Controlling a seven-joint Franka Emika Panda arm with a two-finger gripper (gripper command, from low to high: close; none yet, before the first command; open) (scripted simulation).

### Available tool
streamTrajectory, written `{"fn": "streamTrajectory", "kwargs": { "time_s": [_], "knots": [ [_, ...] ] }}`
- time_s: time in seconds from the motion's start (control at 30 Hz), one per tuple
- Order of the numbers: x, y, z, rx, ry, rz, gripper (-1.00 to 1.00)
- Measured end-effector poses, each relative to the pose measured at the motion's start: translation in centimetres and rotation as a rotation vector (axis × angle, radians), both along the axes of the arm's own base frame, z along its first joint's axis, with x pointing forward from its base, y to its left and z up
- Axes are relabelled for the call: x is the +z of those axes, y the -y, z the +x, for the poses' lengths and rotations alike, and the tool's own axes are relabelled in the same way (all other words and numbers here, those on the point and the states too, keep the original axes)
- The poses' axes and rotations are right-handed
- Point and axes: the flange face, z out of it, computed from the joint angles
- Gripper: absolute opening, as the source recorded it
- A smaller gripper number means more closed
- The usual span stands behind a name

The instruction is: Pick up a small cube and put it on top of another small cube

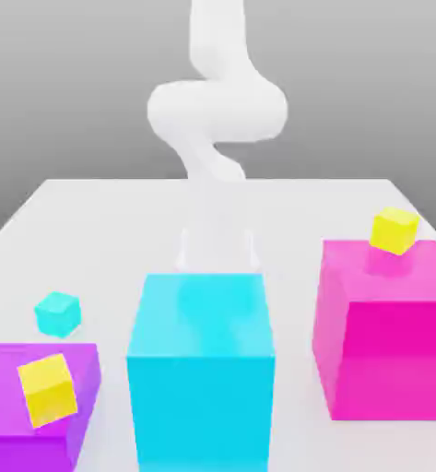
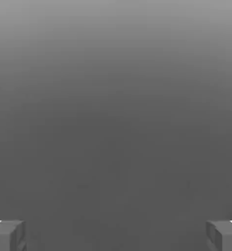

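Out of the exterior view — gripper; small cube (image 1: pixel 57 313) unobstructed.

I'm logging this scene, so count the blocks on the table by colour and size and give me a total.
Small cyan cube: 1
Small yellow cubes: 2
Large cyan block: 1
Large purple block: 1
Large magenta block: 1
Total: 6

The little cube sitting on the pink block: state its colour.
Yellow, on the pink block; clearest in the exterior view.
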Motion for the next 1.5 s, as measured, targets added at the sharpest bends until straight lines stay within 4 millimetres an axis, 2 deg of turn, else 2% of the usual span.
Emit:
{"fn": "streamTrajectory", "kwargs": {
  "time_s": [0.07, 0.17, 0.27, 0.37, 0.47, 0.6, 0.7, 0.8, 0.83, 0.87, 1.07, 1.1, 1.33, 1.5],
  "knots": [
    [-4.1, 3.0, 1.7, -0.13, -0.055, 0.053, 0.0],
    [-10.1, 7.6, 2.9, -0.32, -0.128, 0.129, 0.0],
    [-16.1, 12.1, 2.7, -0.513, -0.193, 0.207, 0.0],
    [-22.1, 16.3, 1.2, -0.709, -0.252, 0.287, 0.0],
    [-28.0, 20.0, -1.4, -0.907, -0.307, 0.367, 0.0],
    [-35.4, 23.5, -6.3, -1.175, -0.372, 0.477, 0.0],
    [-40.5, 24.9, -10.8, -1.378, -0.416, 0.561, 0.0],
    [-45.1, 25.3, -15.7, -1.587, -0.457, 0.648, 0.0],
    [-46.2, 25.3, -16.5, -1.622, -0.464, 0.663, 0.0],
    [-47.2, 25.6, -17.3, -1.653, -0.464, 0.675, 0.0],
    [-52.4, 25.1, -17.2, -1.653, -0.472, 0.674, 0.0],
    [-53.0, 25.1, -17.2, -1.653, -0.472, 0.674, -1.0],
    [-52.9, 25.1, -17.2, -1.653, -0.47, 0.674, -1.0],
    [-49.2, 25.2, -17.1, -1.653, -0.47, 0.675, -1.0]
  ]
}}
